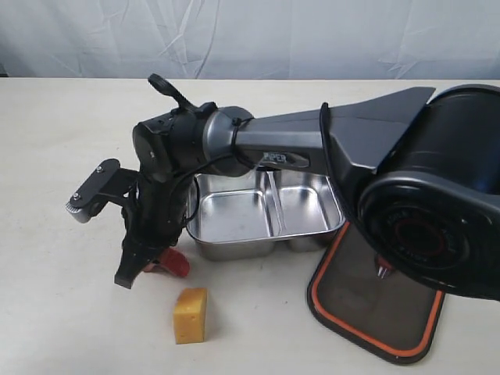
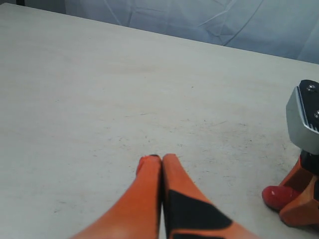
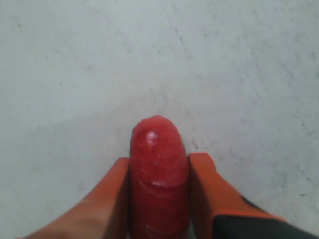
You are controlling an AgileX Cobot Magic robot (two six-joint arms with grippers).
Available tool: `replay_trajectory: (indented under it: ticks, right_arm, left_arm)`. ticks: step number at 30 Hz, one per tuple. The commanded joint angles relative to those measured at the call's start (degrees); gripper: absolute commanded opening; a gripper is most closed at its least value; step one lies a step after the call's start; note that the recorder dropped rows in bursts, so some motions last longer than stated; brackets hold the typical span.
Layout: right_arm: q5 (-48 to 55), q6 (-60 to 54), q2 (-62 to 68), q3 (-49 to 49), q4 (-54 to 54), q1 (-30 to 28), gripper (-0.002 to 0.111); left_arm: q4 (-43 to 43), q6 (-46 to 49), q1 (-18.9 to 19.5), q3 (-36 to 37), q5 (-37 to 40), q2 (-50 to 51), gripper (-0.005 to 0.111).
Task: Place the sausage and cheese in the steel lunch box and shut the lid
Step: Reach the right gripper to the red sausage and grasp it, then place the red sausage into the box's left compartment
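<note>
Pale tabletop (image 1: 55, 312) under a white cloth backdrop (image 1: 250, 35): the right gripper (image 3: 160, 162), reaching across to the left side, is clamped against both sides of the sausage (image 3: 158, 194), low at the surface. Near it stands the cheese (image 1: 191, 315). The steel lunch box (image 1: 234, 248) sits open behind them, and the lid (image 1: 367, 305) lies seal-up just beside the box. The left gripper (image 2: 162, 160) is pressed together, holding nothing.

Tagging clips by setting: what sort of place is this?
Probably a lab test bench rather than a kitchen: a bare pale tabletop, a wrinkled white cloth backdrop, and a toy-like sausage and cheese beside a steel lunch box.
</note>
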Motion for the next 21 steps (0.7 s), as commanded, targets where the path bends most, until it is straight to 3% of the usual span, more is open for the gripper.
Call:
replay_trajectory:
  ticks: [1, 8, 14, 21]
  right_arm:
    - [-0.2, 0.2, -4.1, 0.3, -0.6, -0.5, 0.0]
    - [-4.3, 0.3, -14.3, 0.3, -1.6, -3.8, 0.0]
    - [7.2, 5.6, -16.1, 0.5, -3.1, -11.8, 0.0]
    - [14.4, 7.6, -11.4, 1.0, -6.7, -12.4, 0.0]
  left_arm:
    - [0.3, 0.1, 0.0, 0.4, -0.5, -0.2, 0.0]
    - [0.3, 0.1, 0.0, 0.4, -0.5, -0.2, 0.0]
    - [0.3, 0.1, 0.0, 0.4, -0.5, -0.2, 0.0]
    - [0.3, 0.1, 0.0, 0.4, -0.5, -0.2, 0.0]
